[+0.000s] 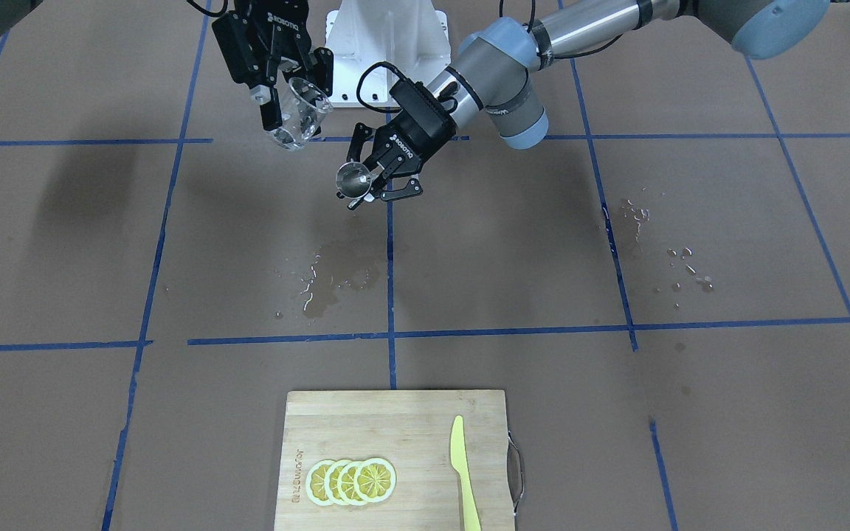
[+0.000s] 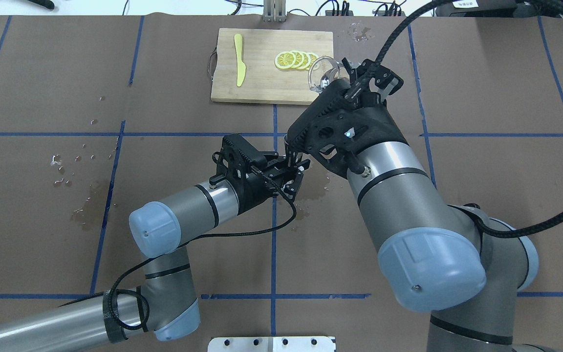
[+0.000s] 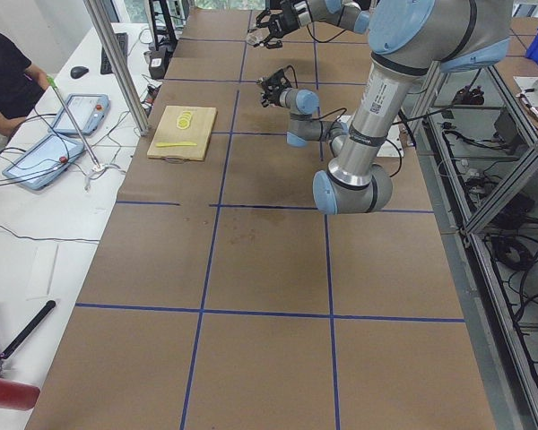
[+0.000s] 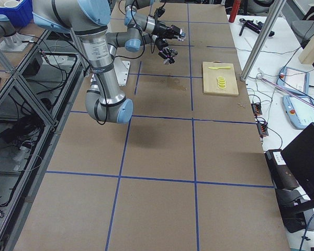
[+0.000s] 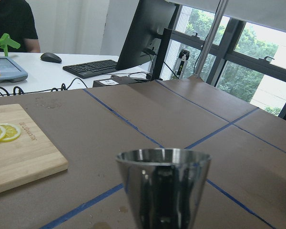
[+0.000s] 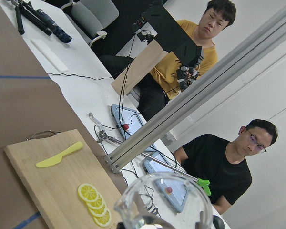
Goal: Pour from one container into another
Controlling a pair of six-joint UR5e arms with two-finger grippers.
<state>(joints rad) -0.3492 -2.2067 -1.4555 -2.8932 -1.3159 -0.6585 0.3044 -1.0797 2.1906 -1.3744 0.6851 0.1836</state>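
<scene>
The word ROBOTIQ stands in white on the black body of the right gripper (image 1: 298,99) and again on the left gripper (image 1: 366,188), tilted in the front-facing view. A dark mark printed near one edge of the cutting board (image 1: 395,428) is too small to read.

That steel cup (image 5: 163,186) gleams, mirror-polished; the clear cup (image 1: 301,113) is glossy too. Matt brown paper (image 1: 727,413) underneath, a pale bare-wood board (image 1: 395,420), a smooth plastic knife (image 1: 460,472).
</scene>
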